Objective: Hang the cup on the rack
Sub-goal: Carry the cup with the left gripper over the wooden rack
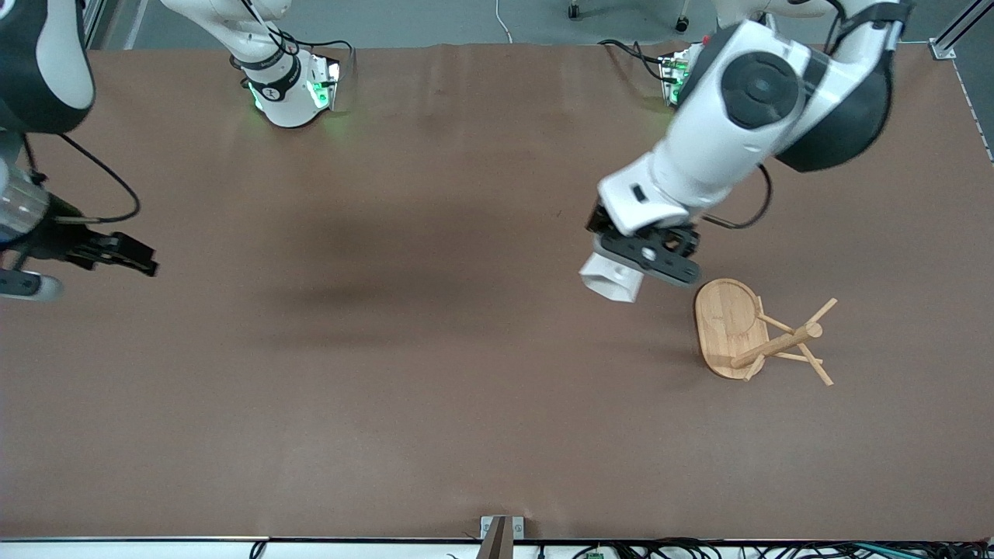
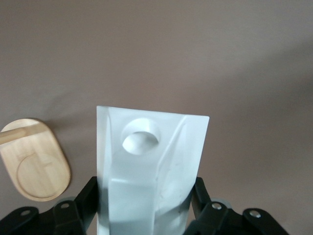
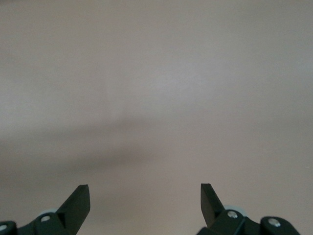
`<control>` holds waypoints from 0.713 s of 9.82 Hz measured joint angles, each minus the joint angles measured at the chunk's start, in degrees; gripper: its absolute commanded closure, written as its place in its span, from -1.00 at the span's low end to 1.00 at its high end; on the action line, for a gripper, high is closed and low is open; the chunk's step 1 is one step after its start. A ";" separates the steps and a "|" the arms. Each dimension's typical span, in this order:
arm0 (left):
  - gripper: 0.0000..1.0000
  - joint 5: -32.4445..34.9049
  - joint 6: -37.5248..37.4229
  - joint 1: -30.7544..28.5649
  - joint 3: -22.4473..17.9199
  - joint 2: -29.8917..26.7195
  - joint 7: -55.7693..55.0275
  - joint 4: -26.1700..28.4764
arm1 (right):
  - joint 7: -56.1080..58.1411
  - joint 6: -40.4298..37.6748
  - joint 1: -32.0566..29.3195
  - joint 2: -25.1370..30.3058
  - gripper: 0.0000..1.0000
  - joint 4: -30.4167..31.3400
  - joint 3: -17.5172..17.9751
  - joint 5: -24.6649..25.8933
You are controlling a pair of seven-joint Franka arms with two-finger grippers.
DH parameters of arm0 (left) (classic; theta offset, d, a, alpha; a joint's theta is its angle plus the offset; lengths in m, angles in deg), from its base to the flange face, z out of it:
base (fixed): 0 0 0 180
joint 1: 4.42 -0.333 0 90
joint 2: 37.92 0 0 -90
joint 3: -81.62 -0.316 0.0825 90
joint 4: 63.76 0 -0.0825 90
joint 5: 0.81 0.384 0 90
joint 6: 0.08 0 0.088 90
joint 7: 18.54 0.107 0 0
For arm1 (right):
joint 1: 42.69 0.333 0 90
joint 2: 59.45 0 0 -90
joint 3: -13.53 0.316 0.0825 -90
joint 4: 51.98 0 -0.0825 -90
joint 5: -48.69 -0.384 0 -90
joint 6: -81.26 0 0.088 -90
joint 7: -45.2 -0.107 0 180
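Left tool [image 1: 633, 268] grips your cup [image 1: 613, 279] in the air, just beside the rack [image 1: 757, 334]. Rigid, light, likely brittle: lead its handle hole onto a peg. Right tool [image 1: 136, 256] moves open, well apart.

I see a brown surface [image 1: 435, 373] filling nearly the whole front view, matte and plain, with a broad darker shadow patch across its middle. Faint creases run through the covering near the edge where the bases stand. Above that edge there is a strip of grey floor [image 1: 435, 19], with a thin white cable [image 1: 503, 23] trailing across it and two small caster wheels [image 1: 573, 11] just showing. An aluminium frame profile [image 1: 954, 35] meets the surface's corner at the left arm's end. At the edge nearest the front camera, a small metal bracket [image 1: 502, 528] sits mid-edge, and dark cables [image 1: 699, 550] run along below it.
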 measured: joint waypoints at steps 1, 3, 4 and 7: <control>0.98 -0.01 1.33 -1.37 0.04 -0.02 -1.35 1.83 | -0.21 -3.54 0.05 0.41 -1.00 -2.34 -0.90 -0.38; 0.98 -0.01 2.82 -3.65 0.09 -0.02 -2.46 5.12 | -0.46 -9.57 -0.01 2.43 -1.00 -5.52 -5.36 -4.26; 0.98 -0.01 2.94 -3.96 0.09 -0.09 -2.47 6.16 | -0.36 -12.53 -0.49 3.83 -1.00 -5.99 -6.90 -5.28; 0.98 0.02 3.30 -6.02 0.16 -1.54 -2.69 9.34 | -0.33 -15.99 -1.09 5.29 -1.00 -6.18 -6.69 -5.53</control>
